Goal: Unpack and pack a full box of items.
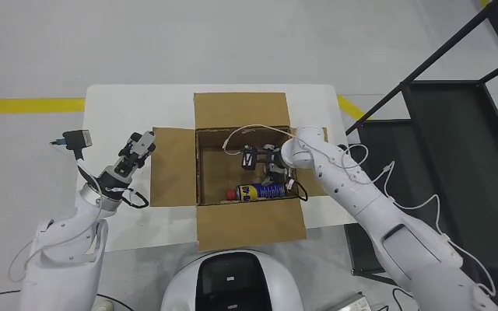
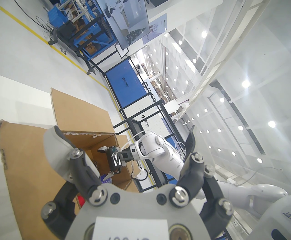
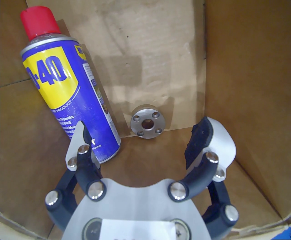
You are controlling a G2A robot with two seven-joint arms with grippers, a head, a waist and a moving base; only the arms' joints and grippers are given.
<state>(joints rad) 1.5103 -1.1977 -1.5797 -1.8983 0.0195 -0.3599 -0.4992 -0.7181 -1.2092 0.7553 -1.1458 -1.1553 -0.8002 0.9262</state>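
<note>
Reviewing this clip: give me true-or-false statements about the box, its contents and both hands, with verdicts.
1. The right hand is inside the box, open. True.
2. The spray can lies on its side in the box. True.
3. The can's cap is blue. False: the cap is red.
4. The left hand holds the metal disc. False: it is open and empty outside the box; the disc sits in the box.
5. The box flaps are shut. False: they are folded open.
</note>
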